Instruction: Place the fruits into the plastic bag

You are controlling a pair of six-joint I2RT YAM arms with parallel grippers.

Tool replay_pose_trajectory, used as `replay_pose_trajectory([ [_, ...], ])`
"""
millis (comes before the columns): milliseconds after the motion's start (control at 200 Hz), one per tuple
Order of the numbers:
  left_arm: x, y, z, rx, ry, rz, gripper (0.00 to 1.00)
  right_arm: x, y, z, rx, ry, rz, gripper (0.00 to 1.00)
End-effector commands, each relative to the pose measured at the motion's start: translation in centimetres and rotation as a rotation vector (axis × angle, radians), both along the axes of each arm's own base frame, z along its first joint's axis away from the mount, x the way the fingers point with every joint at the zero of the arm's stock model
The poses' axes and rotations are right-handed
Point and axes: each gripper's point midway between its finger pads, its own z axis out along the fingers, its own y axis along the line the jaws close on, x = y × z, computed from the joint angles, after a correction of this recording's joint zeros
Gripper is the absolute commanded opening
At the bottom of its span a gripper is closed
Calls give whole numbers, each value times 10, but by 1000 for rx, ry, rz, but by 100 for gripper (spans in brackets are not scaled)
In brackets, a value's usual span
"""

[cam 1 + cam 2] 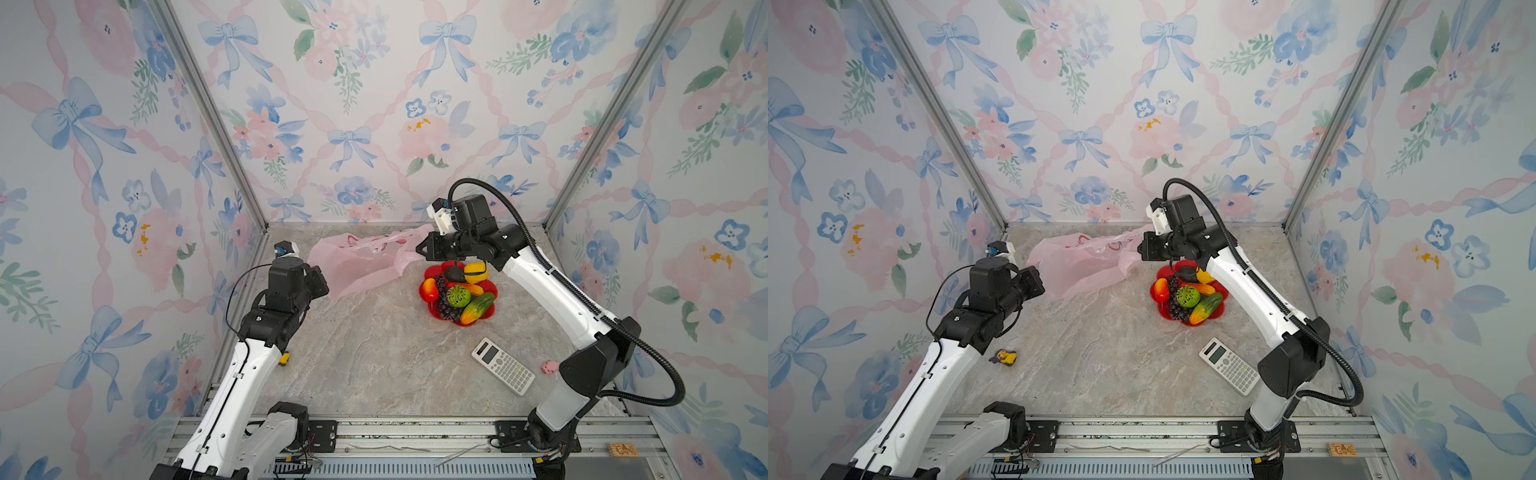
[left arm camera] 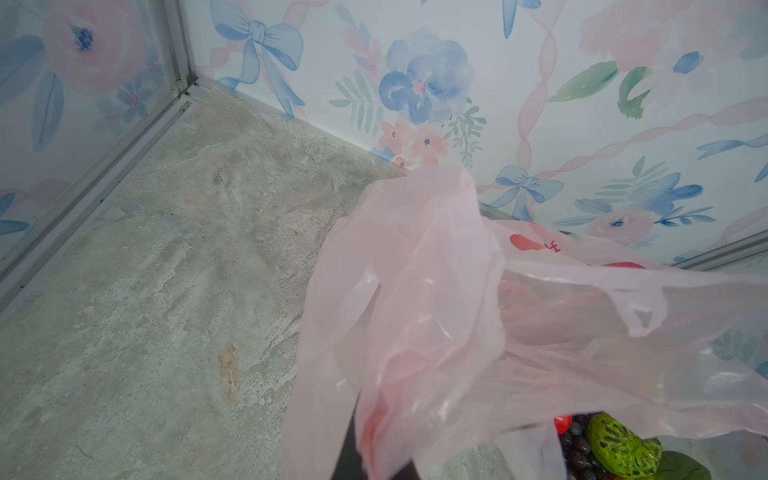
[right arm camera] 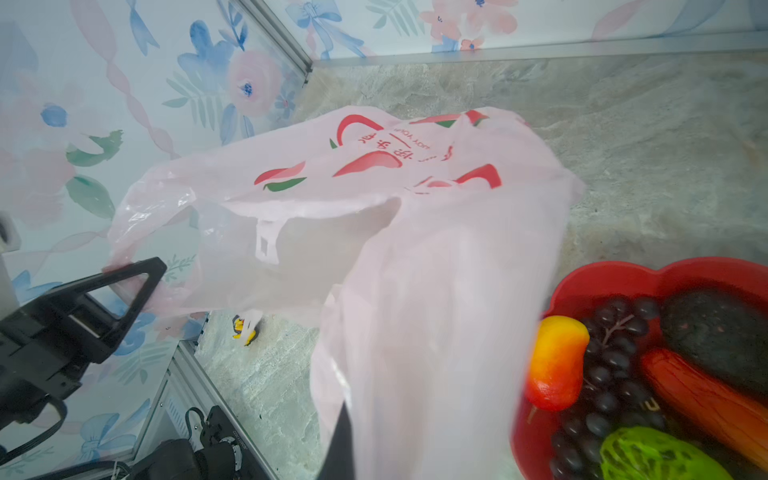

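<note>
The plastic bag (image 1: 361, 266), pale pink with red peach prints, hangs lifted and stretched between my two grippers at the back of the table. My left gripper (image 1: 322, 283) is shut on its left edge and my right gripper (image 1: 422, 249) on its right edge. In both wrist views the film (image 2: 436, 311) (image 3: 374, 208) covers the jaws. The fruits lie on a red flower-shaped plate (image 1: 467, 323) just right of the bag: a yellow lemon (image 1: 475, 272), dark avocado (image 1: 455, 274), red-yellow mango (image 1: 429, 289), purple grapes (image 1: 444, 301), bumpy green ball (image 1: 458, 296) and another mango (image 1: 478, 308).
A white calculator (image 1: 503, 371) lies at the front right, with a tiny pink pig (image 1: 549, 367) beside the right arm. A small yellow duck toy (image 1: 1005, 357) sits by the left arm. Floral walls close in the back and both sides.
</note>
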Motion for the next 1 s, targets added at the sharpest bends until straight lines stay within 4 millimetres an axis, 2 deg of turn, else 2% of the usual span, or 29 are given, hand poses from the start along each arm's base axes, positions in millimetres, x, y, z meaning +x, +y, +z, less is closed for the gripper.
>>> replay_pose_trajectory([
  [0,0,-3,10,17,0,-36,0,-3,-3,-22,-29,97,-6,0],
  [155,9,-1,25,32,5,-32,0,8,-8,-16,-45,86,-39,0],
  [235,29,1,39,23,-3,-18,0,31,-7,-1,-41,32,-66,0],
  [260,38,1,48,21,-14,-16,0,40,-7,14,-31,-9,-74,0],
  [325,62,-2,88,17,-83,-19,0,60,-12,65,-26,-167,-110,0],
  [390,81,-7,143,9,-190,-24,0,69,-19,130,-15,-381,-150,0],
  [445,91,-10,194,12,-296,-27,0,65,-26,193,26,-579,-185,0],
  [520,93,-15,269,3,-459,-37,0,42,-36,269,106,-819,-215,0],
  [535,92,-17,282,2,-489,-42,0,33,-40,290,135,-884,-223,0],
  [580,82,-22,327,1,-596,-61,0,13,-44,322,183,-989,-223,0],
  [595,81,-25,335,5,-618,-70,0,4,-46,335,204,-1031,-223,0],
  [615,70,-29,358,4,-678,-82,0,-6,-48,348,226,-1077,-222,0],
  [645,58,-36,381,20,-744,-102,0,-24,-51,367,250,-1144,-216,0],
  [725,22,-61,425,82,-894,-168,0,-69,-48,397,270,-1276,-166,0],
  [765,6,-76,434,117,-939,-216,0,-88,-41,401,260,-1318,-123,0],
  [805,-5,-86,432,140,-946,-245,0,-103,-32,398,234,-1345,-70,0],
  [830,-8,-88,426,154,-936,-254,0,-106,-17,387,201,-1339,-25,0],
  [845,-9,-89,420,162,-923,-257,0,-115,-19,386,188,-1348,-11,0],
  [870,-8,-86,407,173,-898,-247,0,-116,-11,372,144,-1333,20,0],
  [880,-4,-86,398,181,-880,-239,0,-116,-8,365,126,-1323,32,0],
  [895,-11,-79,395,181,-885,-219,0,-114,-2,352,94,-1301,51,0],
  [915,-2,-78,370,199,-846,-204,0,-108,5,331,52,-1262,72,0],
  [945,-5,-70,340,212,-832,-168,0,-96,14,292,-13,-1183,95,0],
  [950,-6,-68,336,213,-834,-159,0,-96,14,292,-13,-1183,95,0],
  [955,-6,-66,331,213,-836,-151,0,-92,17,277,-38,-1154,103,0],
  [990,-8,-56,287,225,-824,-100,0,-70,23,213,-116,-1013,107,0],
  [995,-8,-54,280,224,-819,-91,0,-70,23,213,-116,-1013,107,0],
])
